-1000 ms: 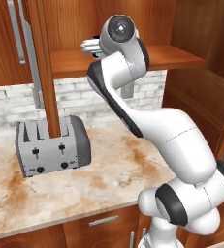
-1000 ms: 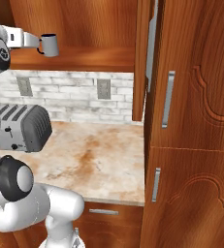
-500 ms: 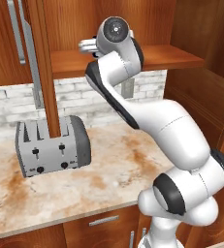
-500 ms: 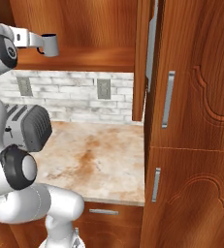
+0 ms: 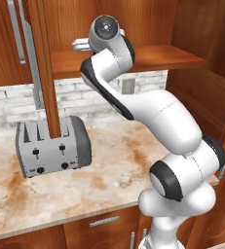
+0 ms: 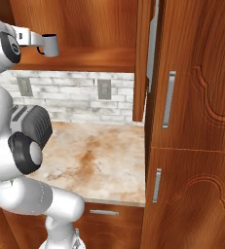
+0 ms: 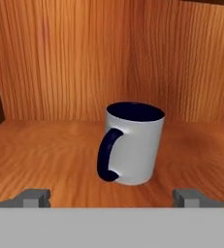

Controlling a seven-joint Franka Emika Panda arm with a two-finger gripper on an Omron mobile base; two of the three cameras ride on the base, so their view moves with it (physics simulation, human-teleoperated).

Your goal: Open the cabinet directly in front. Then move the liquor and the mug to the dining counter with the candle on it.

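The cabinet [image 5: 128, 57] stands open, its left door [image 5: 42, 73] edge-on and its right door [image 6: 152, 63] swung out. On its shelf the white mug [image 7: 133, 145] stands upright, its navy handle turned toward the hand. My gripper [image 7: 112, 198] is open, level with the shelf, a short way before the mug, one fingertip [image 7: 33, 197] on each side. It reaches into the cabinet [image 6: 84, 58] from the left, and the gripper [image 5: 79, 46] shows just above the shelf edge. The liquor, the dining counter and the candle are out of view.
A silver toaster [image 5: 50, 146] sits on the marble worktop [image 5: 114, 180] below the shelf, by the brick backsplash [image 6: 75, 95]. A tall wooden unit with bar handles [image 6: 168, 99] closes the right side. Drawer fronts [image 5: 104, 221] run under the worktop.
The hand has slid a little deeper into the cabinet along the shelf, and the arm's upper joints have turned. The jaws have stayed open.
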